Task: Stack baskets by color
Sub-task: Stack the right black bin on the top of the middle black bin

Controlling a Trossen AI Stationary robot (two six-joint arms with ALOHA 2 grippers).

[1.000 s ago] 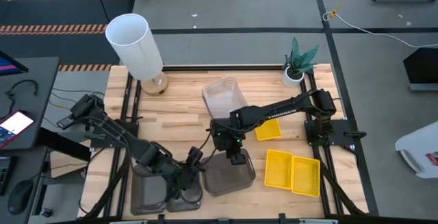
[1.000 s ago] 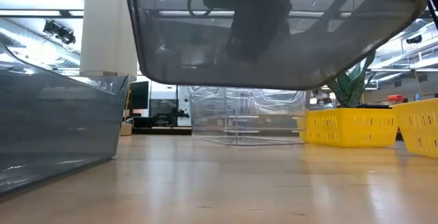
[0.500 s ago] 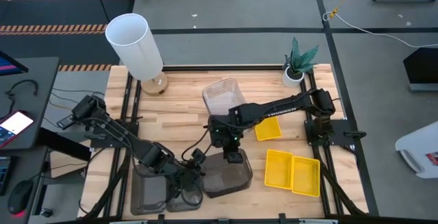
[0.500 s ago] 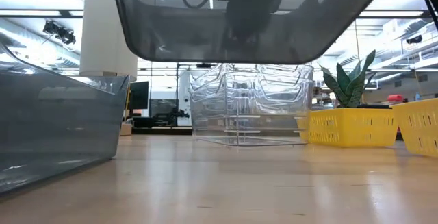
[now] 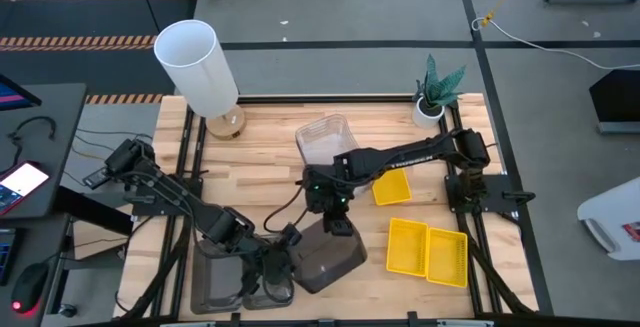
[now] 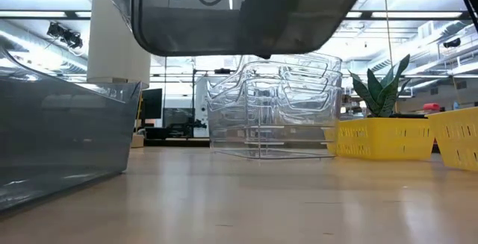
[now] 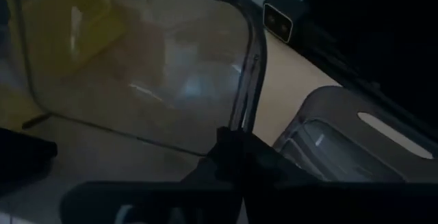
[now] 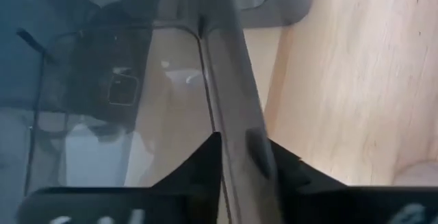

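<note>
A dark grey basket point(image 5: 330, 257) point(image 6: 239, 20) hangs above the table's near middle, tilted. My left gripper point(image 5: 288, 242) point(image 7: 236, 138) is shut on its left rim. My right gripper point(image 5: 340, 227) point(image 8: 236, 148) stands at its far rim, fingers slightly apart, one on each side of the wall. Two more grey baskets point(image 5: 215, 279) point(image 6: 60, 139) rest on their bases at the near left. A stack of clear baskets point(image 5: 325, 135) point(image 6: 272, 110) stands at the far middle. Three yellow baskets point(image 5: 392, 189) point(image 5: 408, 244) point(image 5: 447, 257) lie on the right. My left gripper pinches the grey basket's left rim point(image 7: 248, 80) between its two fingers, slanting down from the table's left. The basket is clear of the table and tilted. My right gripper has the far rim point(image 8: 219, 66) between its fingers, slanting down from the far side; whether the pads touch it I cannot tell.
A tall white lamp point(image 5: 195, 67) stands at the far left corner and a small potted plant point(image 5: 435, 92) at the far right. Bare wood lies between the clear stack and the held basket.
The held grey basket has risen and turned, its near-left corner swinging toward the table's near edge. My left gripper has kept its place at the basket's left rim and rolled a little.
</note>
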